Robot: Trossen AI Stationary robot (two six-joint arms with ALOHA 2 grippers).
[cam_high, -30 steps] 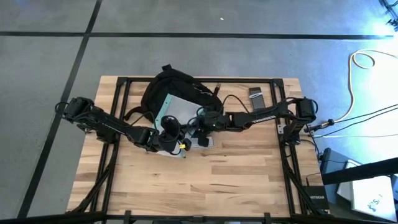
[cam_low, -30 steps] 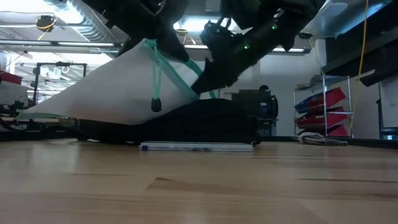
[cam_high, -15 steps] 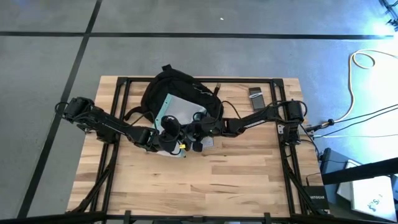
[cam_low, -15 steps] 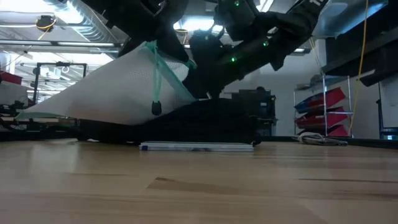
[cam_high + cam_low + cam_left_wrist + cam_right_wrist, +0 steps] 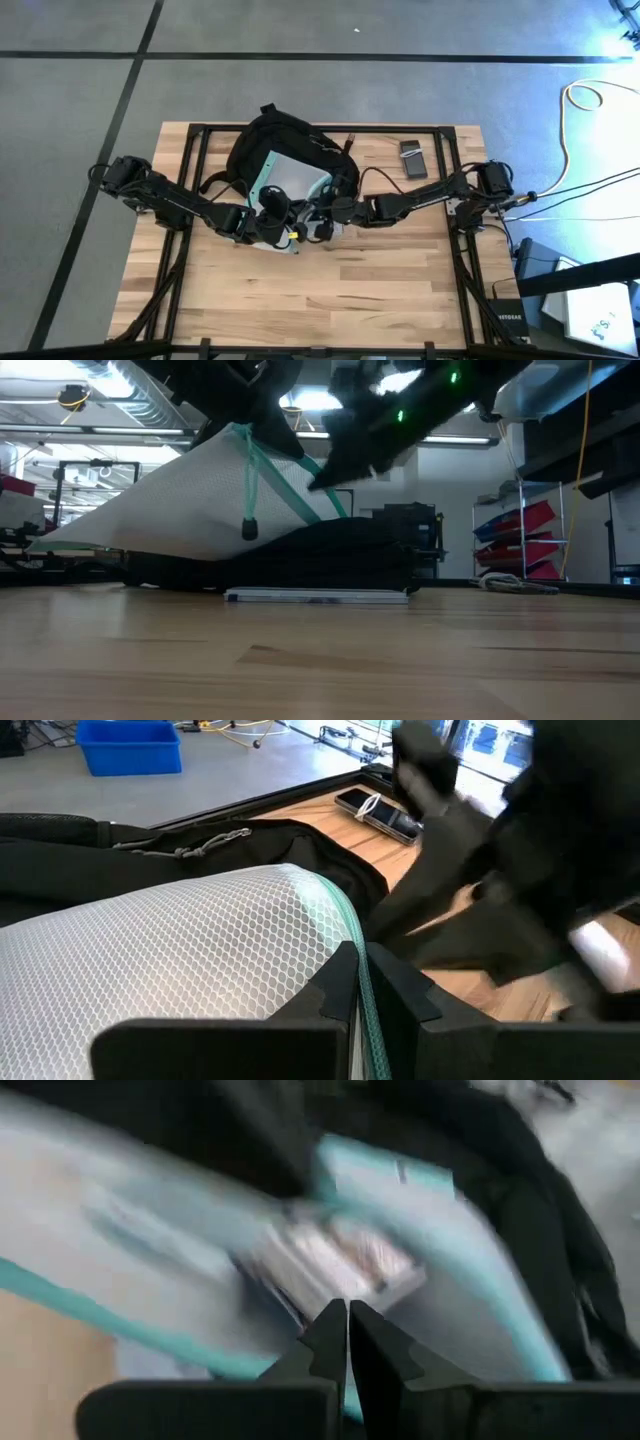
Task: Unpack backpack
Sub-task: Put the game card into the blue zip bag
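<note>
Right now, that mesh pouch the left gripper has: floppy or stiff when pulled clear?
Probably semi-floppy: the mesh pouch bows where the left gripper pinches its teal edge. Likely light; one pinch lifts that end off the backpack. Its dangling zip pull may snag.

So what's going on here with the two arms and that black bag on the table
The left gripper has its fingers shut on the teal edge of a translucent mesh pouch, holding it tilted up while its far part still lies on the black backpack at the back of the table. The right gripper hovers shut and empty next to it, over the pouch's near edge. A phone lies further right.
</note>
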